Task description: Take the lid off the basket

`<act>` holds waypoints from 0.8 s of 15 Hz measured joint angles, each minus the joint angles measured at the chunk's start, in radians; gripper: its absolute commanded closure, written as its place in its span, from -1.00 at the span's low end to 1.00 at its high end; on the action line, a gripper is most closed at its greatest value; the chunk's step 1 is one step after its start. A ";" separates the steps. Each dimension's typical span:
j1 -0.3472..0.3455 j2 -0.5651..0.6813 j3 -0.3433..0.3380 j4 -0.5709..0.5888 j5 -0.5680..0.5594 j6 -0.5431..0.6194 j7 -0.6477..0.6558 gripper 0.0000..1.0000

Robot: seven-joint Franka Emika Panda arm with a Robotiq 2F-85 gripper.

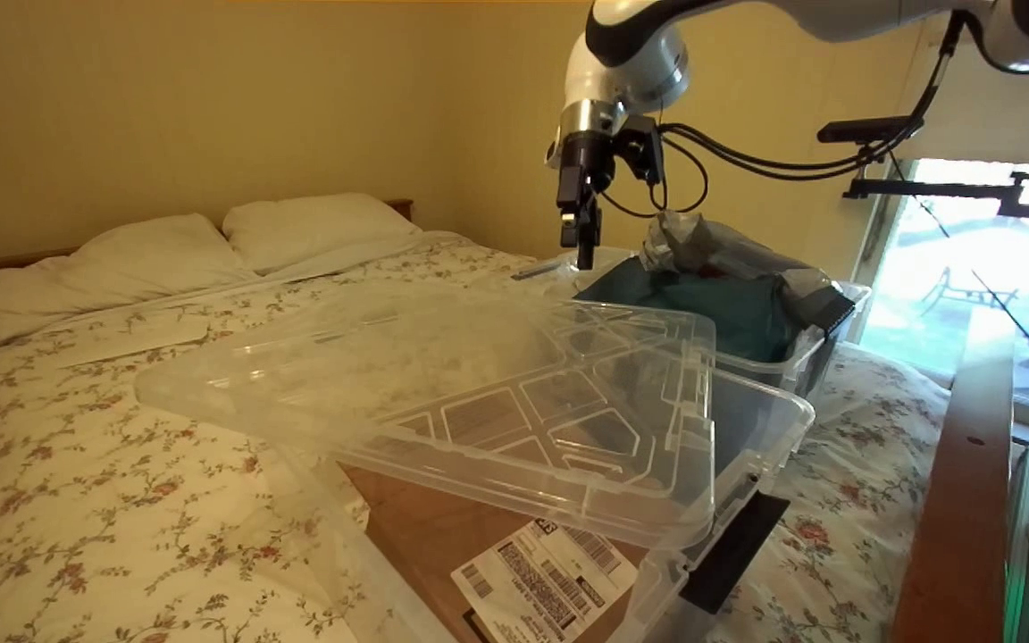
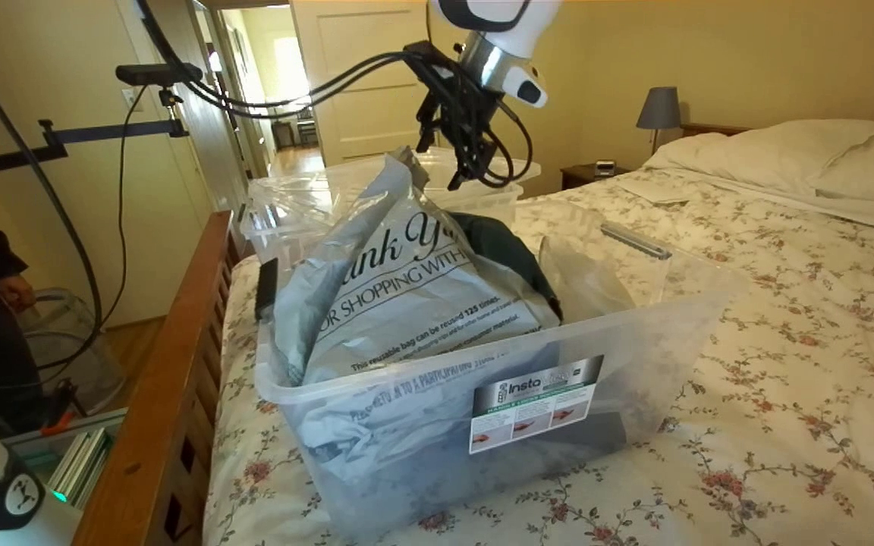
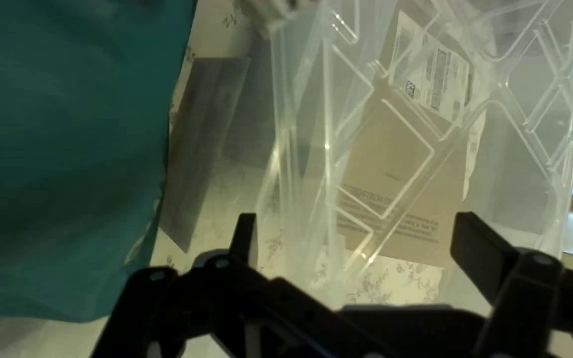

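Note:
The lid (image 1: 559,402) is a clear rectangular cover with crossed ribs. It lies askew and tilted on top of the basket (image 1: 790,413), a big clear tub, so one corner of the basket is uncovered. In an exterior view the lid (image 2: 346,171) is partly hidden behind a bag. My gripper (image 1: 581,254) is open and empty, pointing down, above and near the lid's far edge. It also shows in an exterior view (image 2: 441,163). In the wrist view the lid's rim and ribs (image 3: 445,144) lie below and between the spread fingers (image 3: 356,219), apart from them.
A brown cardboard box (image 1: 443,536) with a white label lies inside the basket. A second clear tub (image 2: 437,364) stands close by, holding a grey bag (image 2: 407,296) and a teal bag (image 3: 67,149) that rise above its rim. A wooden rail (image 1: 952,500) edges the bed.

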 measured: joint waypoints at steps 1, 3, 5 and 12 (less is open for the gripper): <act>-0.025 0.032 -0.002 0.020 0.024 -0.038 -0.014 -1.00; -0.055 0.088 -0.004 0.053 0.060 -0.106 -0.014 -1.00; -0.062 0.136 -0.004 0.076 0.090 -0.155 -0.004 -1.00; -0.025 0.197 0.012 0.089 0.158 -0.232 0.039 -1.00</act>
